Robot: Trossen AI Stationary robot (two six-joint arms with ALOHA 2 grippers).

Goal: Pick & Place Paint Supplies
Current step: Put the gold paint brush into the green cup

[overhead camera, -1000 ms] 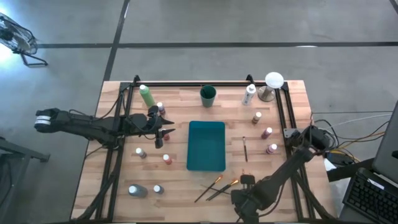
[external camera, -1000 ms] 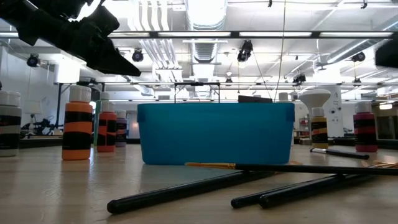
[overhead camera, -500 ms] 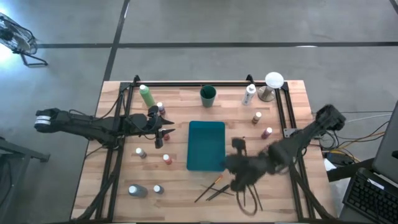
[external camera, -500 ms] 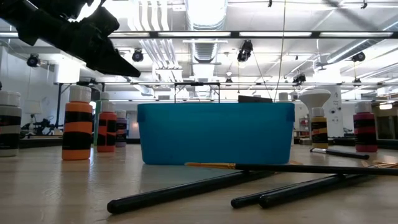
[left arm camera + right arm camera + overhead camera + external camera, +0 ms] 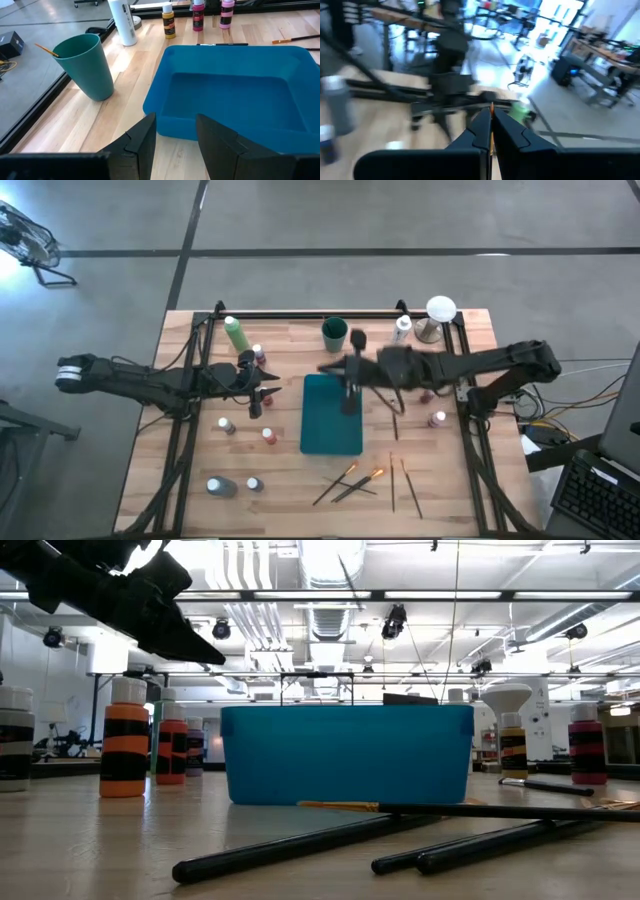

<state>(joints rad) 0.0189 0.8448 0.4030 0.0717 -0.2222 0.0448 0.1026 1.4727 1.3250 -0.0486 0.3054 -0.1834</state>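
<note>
Brush (image 5: 491,111), centre frame: thin, light, stiff (likely slippery), pinched near its end by right gripper (image 5: 491,131); left gripper (image 5: 175,131) parted, empty.

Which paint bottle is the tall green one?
The light-green bottle at the table's back-left corner. It is taller than the small white-capped bottles and green with a white cap.

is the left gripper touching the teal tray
Apart. The left wrist view shows the left gripper open, with its fingertips overlapping the tray's near edge in the picture; the high view shows table between them.
</note>
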